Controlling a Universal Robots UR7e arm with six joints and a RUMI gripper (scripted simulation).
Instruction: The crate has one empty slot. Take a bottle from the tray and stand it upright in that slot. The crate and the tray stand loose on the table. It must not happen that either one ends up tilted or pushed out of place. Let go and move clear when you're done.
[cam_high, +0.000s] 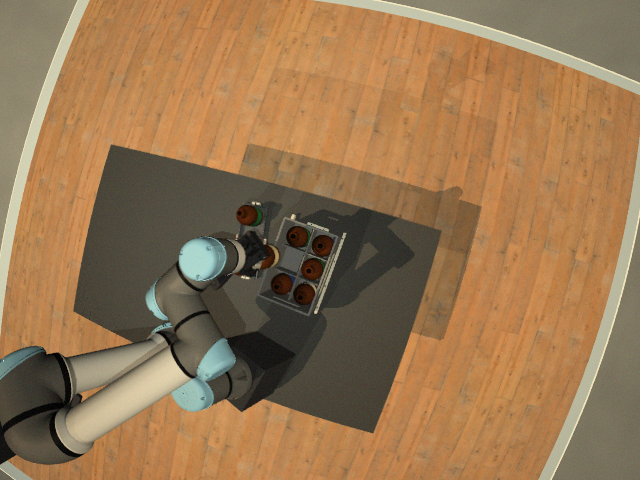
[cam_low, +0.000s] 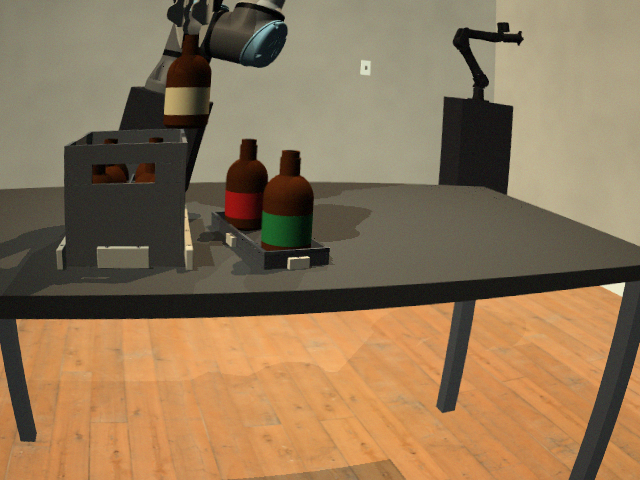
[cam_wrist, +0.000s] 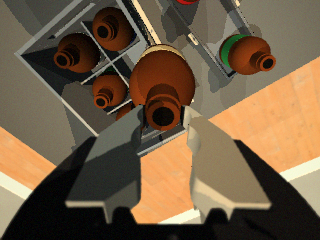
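Overhead, gripper (cam_high: 261, 256) (cam_low: 190, 32) (cam_wrist: 162, 106) clamped on cream-labelled bottle (cam_high: 270, 256) (cam_low: 187, 93) (cam_wrist: 162, 80); crate (cam_high: 262, 296) (cam_low: 124, 217) (cam_wrist: 55, 94): five bottles; tray (cam_high: 265, 222) (cam_low: 273, 258) (cam_wrist: 212, 56): two.

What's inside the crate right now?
Crate: five brown bottles, necks up, one slot without a bottle, top view. Their bases and most labels are hidden by dividers, walls and the bottles' own shoulders.

Crate (cam_high: 263, 298) (cam_low: 124, 222) (cam_wrist: 55, 92) beside tray (cam_high: 266, 219) (cam_low: 273, 259) (cam_wrist: 212, 57), 5 bottles inside crate
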